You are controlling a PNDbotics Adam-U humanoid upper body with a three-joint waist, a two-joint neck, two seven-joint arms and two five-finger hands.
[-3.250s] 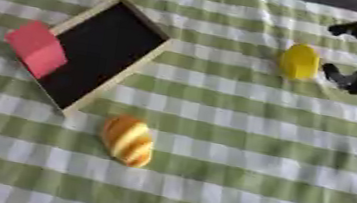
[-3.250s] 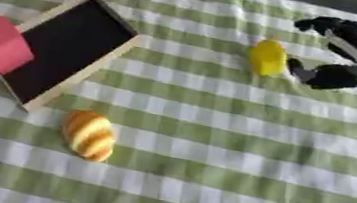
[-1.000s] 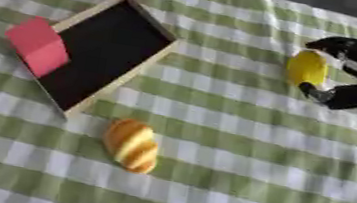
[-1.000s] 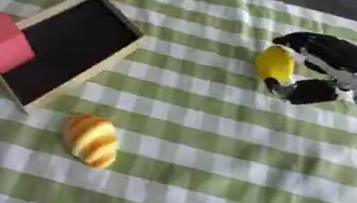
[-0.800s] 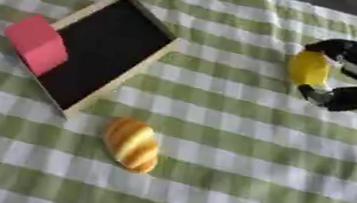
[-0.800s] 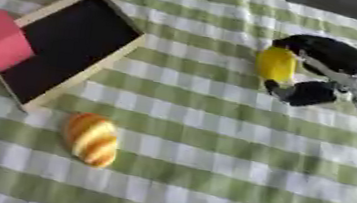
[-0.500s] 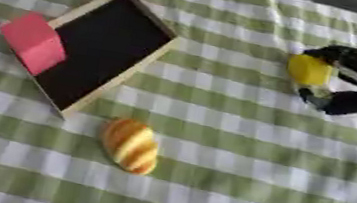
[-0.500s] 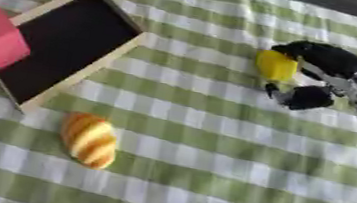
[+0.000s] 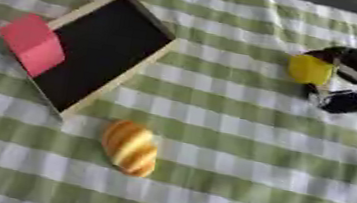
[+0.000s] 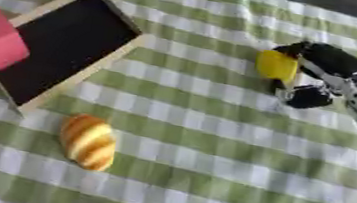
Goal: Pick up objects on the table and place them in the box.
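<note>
Currently the right hand (image 10: 323, 74) comes in from the right edge, fingers and thumb curled around the yellow object (image 10: 276, 65), a small rounded yellow thing. Fingers wrap over its top and far side, thumb sits below it, so the object is pinched between them. Can't tell if it's lifted clear of the cloth or touching it.

Box (image 9: 154, 21) sits at upper left, turned diagonally: shallow tray, light wooden rim, black inside. Pink block (image 9: 33, 44) lies at the box's left end, overlapping the rim there; can't tell whether it's fully inside or partly on the cloth.

Bread roll (image 9: 131, 147), orange-yellow with ridges, lies on the green-and-white checked tablecloth (image 9: 239, 133) just beside the box's near corner, apart from it. It's well away from the right hand.

Yellow object is well to the right of the box, with bare cloth between. Left hand shows in neither view.
</note>
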